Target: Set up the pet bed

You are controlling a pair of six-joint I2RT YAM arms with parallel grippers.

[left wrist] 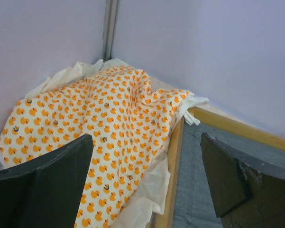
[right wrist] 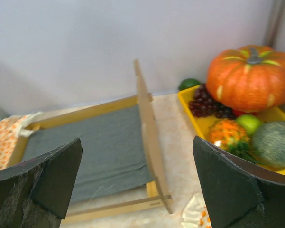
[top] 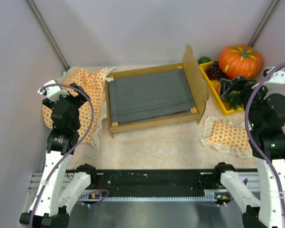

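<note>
The pet bed (top: 149,97) is a light-wood frame with a dark grey fabric base, lying mid-table with its tall rounded headboard (top: 194,80) at the right end. The orange-dotted bedspread (top: 87,92) is heaped against the bed's left end; in the left wrist view it (left wrist: 109,118) overlaps the frame rail (left wrist: 176,152). The small orange-dotted pillow (top: 226,135) lies right of the bed. My left gripper (top: 66,97) hovers over the bedspread, open and empty (left wrist: 147,190). My right gripper (top: 261,102) is open and empty (right wrist: 137,190), above the yellow tray.
A yellow tray (top: 213,90) at the back right holds grapes, dark greens and other fake produce, with an orange pumpkin (top: 241,61) behind it. Grey walls close in the back and both sides. The arms' rail (top: 151,183) runs along the near edge.
</note>
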